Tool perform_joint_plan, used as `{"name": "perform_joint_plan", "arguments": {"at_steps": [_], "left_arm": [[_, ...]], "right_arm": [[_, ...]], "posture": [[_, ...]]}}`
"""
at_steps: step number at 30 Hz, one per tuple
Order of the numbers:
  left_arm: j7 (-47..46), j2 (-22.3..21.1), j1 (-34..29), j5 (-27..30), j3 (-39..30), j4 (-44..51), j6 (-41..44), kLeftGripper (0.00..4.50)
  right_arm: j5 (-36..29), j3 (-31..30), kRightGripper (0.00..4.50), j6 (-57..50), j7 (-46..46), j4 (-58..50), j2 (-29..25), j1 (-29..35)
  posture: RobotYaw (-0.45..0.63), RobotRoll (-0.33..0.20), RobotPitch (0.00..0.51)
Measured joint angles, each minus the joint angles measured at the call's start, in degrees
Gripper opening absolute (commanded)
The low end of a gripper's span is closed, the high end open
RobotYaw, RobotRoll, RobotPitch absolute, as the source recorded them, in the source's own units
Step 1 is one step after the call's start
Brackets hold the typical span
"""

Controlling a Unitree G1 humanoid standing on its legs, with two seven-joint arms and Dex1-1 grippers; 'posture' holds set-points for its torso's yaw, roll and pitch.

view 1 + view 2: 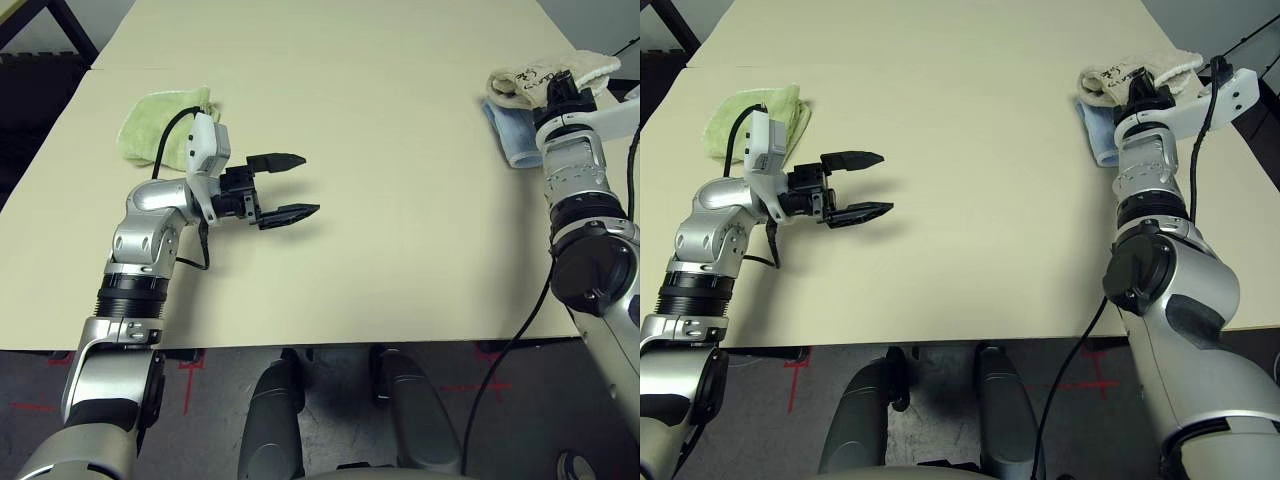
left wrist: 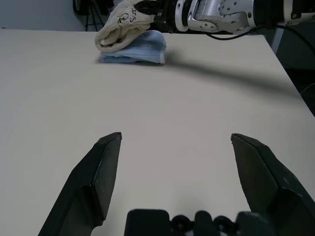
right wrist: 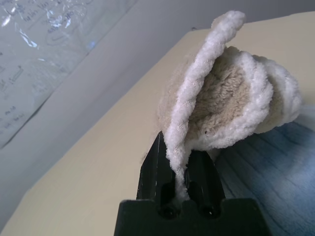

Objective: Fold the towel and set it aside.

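Right gripper (image 3: 180, 169), fingers clenched on the folded towel (image 3: 231, 98), rests it atop the blue cloth (image 2: 135, 49) for set-aside; left gripper (image 1: 285, 186) idles, fingers released.

- My head stereo pair looks forward and down over the table (image 1: 380, 200); both eyes share the whole tabletop.
- Left wrist camera looks level across it toward the towel (image 2: 120, 24).
- Right wrist camera sits close against the towel.
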State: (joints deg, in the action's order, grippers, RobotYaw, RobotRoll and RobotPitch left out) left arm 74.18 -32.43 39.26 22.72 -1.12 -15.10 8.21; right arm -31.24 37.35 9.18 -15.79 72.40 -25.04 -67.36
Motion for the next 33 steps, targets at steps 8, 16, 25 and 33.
{"name": "perform_joint_plan", "arguments": {"at_steps": [8,16,25,33], "left_arm": [[0.3,-0.1,-0.1,0.0,0.1,0.5,0.5,4.5],[0.5,-0.3,-0.2,-0.1,0.1,0.5,0.5,4.5],[0.6,-0.8,0.4,-0.2,0.2,0.5,0.8,4.5],[0.8,-1.4,1.3,-0.3,0.1,-1.7,0.6,4.5]], "right_arm": [[0.7,-0.2,0.05,-0.7,1.4,0.0,0.0,2.0],[-0.3,1.6,0.96,-0.5,1.0,-0.3,0.0,3.6],[-1.8,0.9,4.3,-5.7,3.6,-12.4,0.9,11.6],[-6.0,-4.1,4.46,-30.4,14.4,-57.8,5.7,35.7]], "posture": [[-0.1,0.0,0.189],[-0.1,0.0,0.18],[-0.1,0.0,0.176],[-0.13,0.0,0.18]]}}
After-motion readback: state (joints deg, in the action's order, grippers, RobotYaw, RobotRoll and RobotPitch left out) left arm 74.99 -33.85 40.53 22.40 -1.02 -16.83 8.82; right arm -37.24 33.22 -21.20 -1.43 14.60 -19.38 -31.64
